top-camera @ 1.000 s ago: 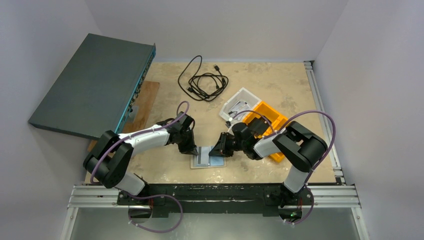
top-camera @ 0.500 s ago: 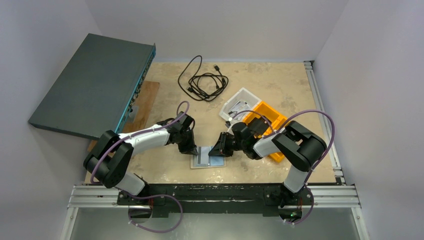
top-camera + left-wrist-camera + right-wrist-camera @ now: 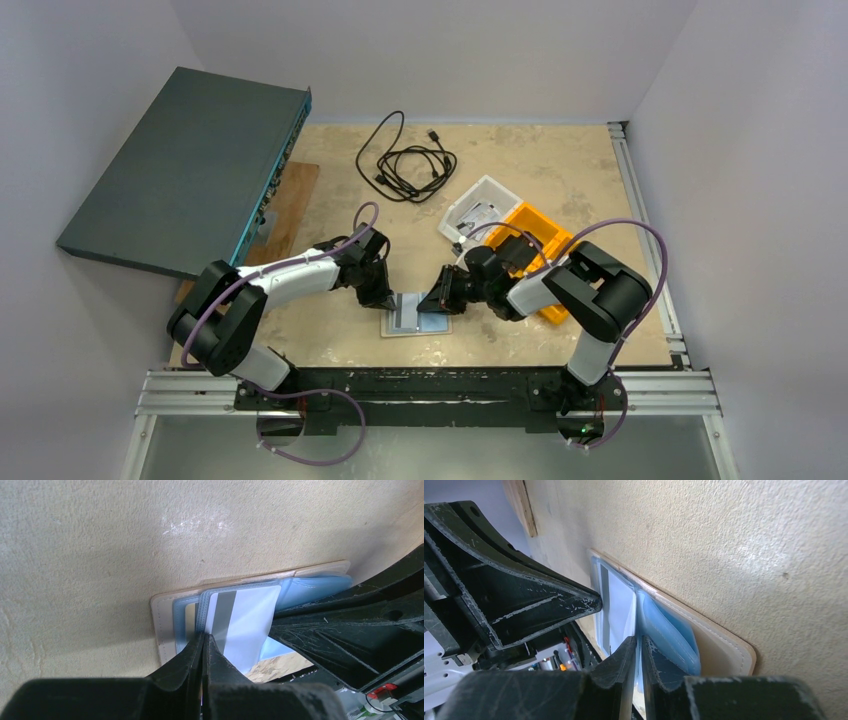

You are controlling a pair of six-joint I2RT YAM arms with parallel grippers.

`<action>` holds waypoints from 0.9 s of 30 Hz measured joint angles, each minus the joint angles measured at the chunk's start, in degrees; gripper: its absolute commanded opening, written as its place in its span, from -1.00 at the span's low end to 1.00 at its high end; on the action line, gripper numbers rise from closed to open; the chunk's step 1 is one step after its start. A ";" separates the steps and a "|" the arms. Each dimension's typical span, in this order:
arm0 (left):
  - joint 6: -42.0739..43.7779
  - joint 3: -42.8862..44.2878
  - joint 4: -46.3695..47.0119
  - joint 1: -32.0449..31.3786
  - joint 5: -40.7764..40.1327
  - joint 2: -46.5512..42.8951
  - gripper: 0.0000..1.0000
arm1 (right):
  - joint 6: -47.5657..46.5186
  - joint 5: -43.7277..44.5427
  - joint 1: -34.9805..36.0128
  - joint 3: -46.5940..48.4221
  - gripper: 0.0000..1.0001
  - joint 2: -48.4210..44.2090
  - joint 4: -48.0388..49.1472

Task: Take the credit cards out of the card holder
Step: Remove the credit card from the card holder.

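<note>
Top external view has the card holder point(image 3: 415, 321) lying open and flat toward six o'clock on the table point(image 3: 560, 170), blue inside facing up. A white card point(image 3: 245, 620) with a grey stripe still sits fully inside its pocket.

The left pincer point(image 3: 388, 300) comes in from ten o'clock. Its jaws are closed tight, with nothing between them, and the tips press down on the holder's left half right at the card's edge, so I'd say it is pinning the holder. The right pincer point(image 3: 432, 303) reaches in from three o'clock. Its jaws stand at a narrow slit along the seam where card meets blue pocket. They seem to nip the card's edge, though it could be the pocket lip.

I'd call this the pulling-out step, with the first card still in its pocket. The next move needs a steady draw toward three o'clock while the holder stays pinned.

Farther out, an orange bin point(image 3: 540, 245) and a white tray point(image 3: 480, 205) sit at two o'clock, with a black cable point(image 3: 410, 160) at twelve.
</note>
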 measured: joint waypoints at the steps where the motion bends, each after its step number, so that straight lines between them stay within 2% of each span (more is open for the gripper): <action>1: 0.00 0.00 0.00 0.00 0.00 0.00 -1.00 | 0.09 0.02 0.00 -0.09 -0.75 0.00 0.20; 8: 0.00 0.00 0.02 0.00 0.00 0.02 -1.00 | 1.07 0.00 -0.22 -1.09 -0.70 0.00 2.12; 27: -0.02 0.00 0.09 0.00 0.09 0.42 -1.00 | 4.55 -1.49 -1.03 -4.85 -0.72 1.51 11.23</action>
